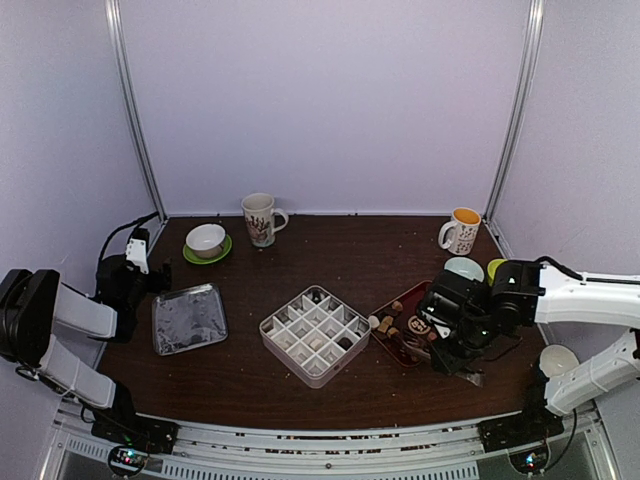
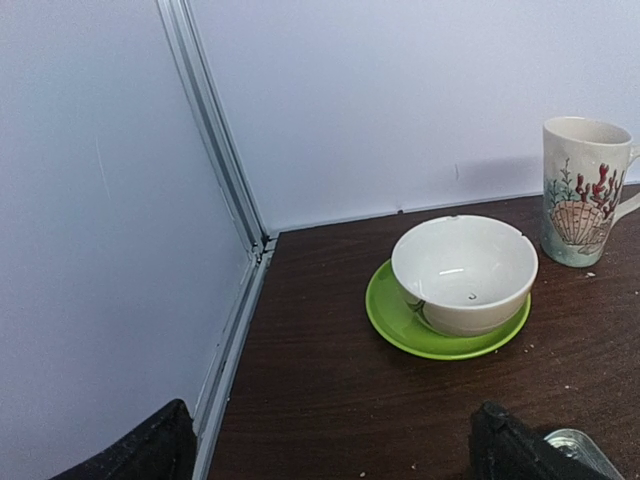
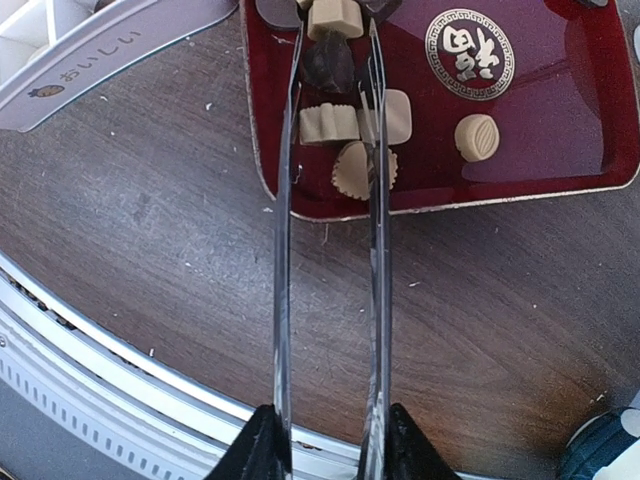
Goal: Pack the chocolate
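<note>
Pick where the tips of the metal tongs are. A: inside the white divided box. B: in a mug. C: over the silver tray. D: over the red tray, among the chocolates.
D: the metal tongs, held by the right gripper, reach over the red tray, tips either side of a dark chocolate.

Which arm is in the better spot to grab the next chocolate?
Right. The right gripper holds the tongs, and their tips are among the chocolates on the red tray. The left gripper is open and empty, far off beside the bowl.
</note>
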You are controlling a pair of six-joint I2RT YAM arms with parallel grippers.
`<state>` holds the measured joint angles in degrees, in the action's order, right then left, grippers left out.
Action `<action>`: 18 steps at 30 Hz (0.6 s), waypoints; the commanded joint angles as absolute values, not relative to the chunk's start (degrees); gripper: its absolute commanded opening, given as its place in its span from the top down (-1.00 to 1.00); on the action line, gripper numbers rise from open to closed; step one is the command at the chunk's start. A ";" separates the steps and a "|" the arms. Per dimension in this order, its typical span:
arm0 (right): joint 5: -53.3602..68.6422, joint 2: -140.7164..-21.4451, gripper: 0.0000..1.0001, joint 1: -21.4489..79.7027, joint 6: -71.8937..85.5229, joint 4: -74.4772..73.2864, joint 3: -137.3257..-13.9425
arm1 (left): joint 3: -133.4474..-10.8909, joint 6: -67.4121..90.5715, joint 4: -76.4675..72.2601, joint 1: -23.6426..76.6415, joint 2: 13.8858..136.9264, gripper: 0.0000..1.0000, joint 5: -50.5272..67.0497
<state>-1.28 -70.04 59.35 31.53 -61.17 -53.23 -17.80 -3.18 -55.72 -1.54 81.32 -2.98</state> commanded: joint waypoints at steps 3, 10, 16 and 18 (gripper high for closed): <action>-2.22 -71.50 0.30 57.47 31.21 -61.63 -54.73 | -18.22 -3.76 -59.08 -2.00 81.45 -0.96 -1.94; -1.02 -69.92 0.47 57.05 31.57 -61.55 -56.16 | -18.23 -3.78 -58.98 -2.02 81.47 -0.96 -1.85; -0.19 -66.98 0.51 57.10 30.94 -61.97 -57.72 | -18.22 -3.77 -59.07 -2.00 81.47 -0.95 -1.85; 0.46 -66.22 0.53 57.07 30.57 -61.89 -58.27 | -18.19 -3.75 -59.11 -1.97 81.47 -0.96 -1.85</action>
